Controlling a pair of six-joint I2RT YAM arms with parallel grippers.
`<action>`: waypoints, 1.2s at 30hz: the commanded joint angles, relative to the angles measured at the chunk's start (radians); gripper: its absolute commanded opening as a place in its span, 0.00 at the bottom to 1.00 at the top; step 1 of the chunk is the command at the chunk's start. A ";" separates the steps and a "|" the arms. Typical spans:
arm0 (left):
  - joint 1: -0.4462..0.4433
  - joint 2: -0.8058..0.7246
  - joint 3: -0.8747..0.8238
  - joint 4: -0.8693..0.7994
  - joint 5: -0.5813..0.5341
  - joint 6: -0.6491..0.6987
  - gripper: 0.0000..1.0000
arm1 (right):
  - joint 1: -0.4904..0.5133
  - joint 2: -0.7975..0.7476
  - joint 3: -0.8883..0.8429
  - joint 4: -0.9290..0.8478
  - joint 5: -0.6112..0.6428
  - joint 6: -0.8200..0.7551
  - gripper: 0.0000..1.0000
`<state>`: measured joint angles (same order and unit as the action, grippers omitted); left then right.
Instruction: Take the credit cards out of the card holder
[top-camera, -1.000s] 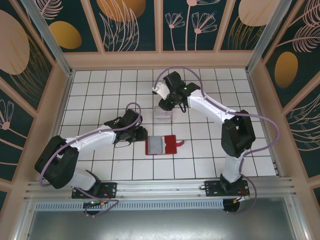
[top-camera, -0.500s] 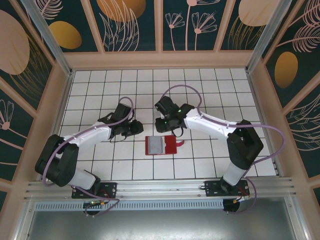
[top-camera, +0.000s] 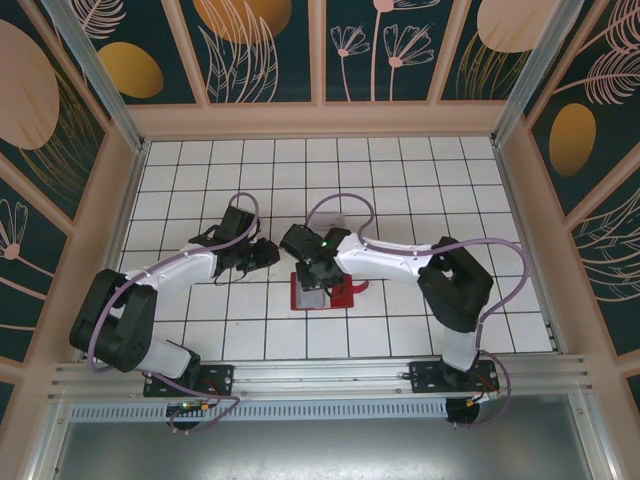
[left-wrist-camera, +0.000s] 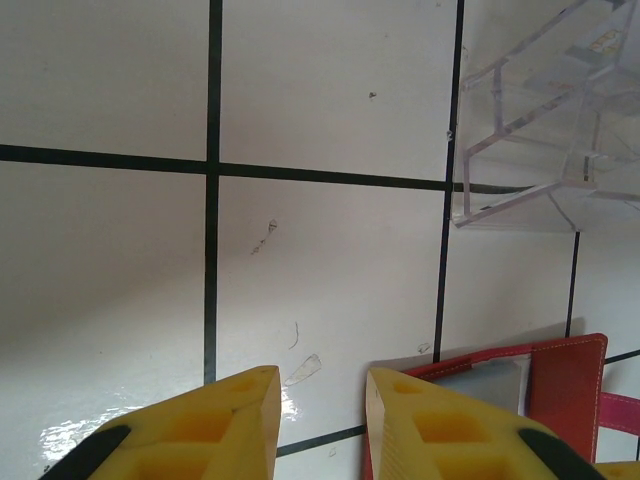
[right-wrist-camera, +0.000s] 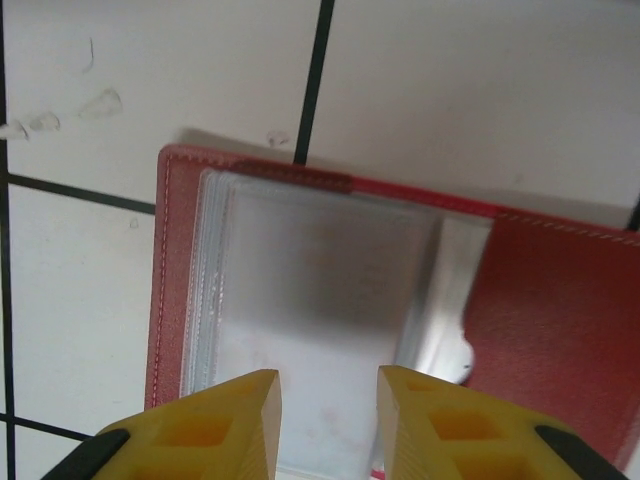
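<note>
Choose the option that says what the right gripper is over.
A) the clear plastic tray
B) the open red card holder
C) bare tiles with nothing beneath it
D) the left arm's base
B: in the right wrist view the right gripper hangs directly above the open card holder, jaws apart over its pocket side.

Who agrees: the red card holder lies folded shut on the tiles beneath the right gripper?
Not shut. The card holder lies open on the tiles beneath the right gripper, with its pale inner pocket facing up. The right wrist view shows this.
</note>
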<state>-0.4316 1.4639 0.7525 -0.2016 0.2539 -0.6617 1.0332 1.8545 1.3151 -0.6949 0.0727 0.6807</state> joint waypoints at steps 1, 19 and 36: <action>0.009 -0.023 0.001 -0.008 -0.006 0.029 0.30 | 0.025 0.037 0.055 -0.053 0.035 0.054 0.33; 0.010 -0.060 -0.029 -0.007 -0.015 0.031 0.31 | 0.046 0.158 0.105 -0.110 0.035 0.032 0.44; 0.002 -0.062 -0.042 0.002 0.084 0.012 0.30 | 0.045 0.132 0.110 -0.107 0.046 0.066 0.14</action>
<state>-0.4301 1.4105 0.7235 -0.2050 0.2863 -0.6472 1.0698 1.9842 1.4086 -0.7609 0.0883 0.7185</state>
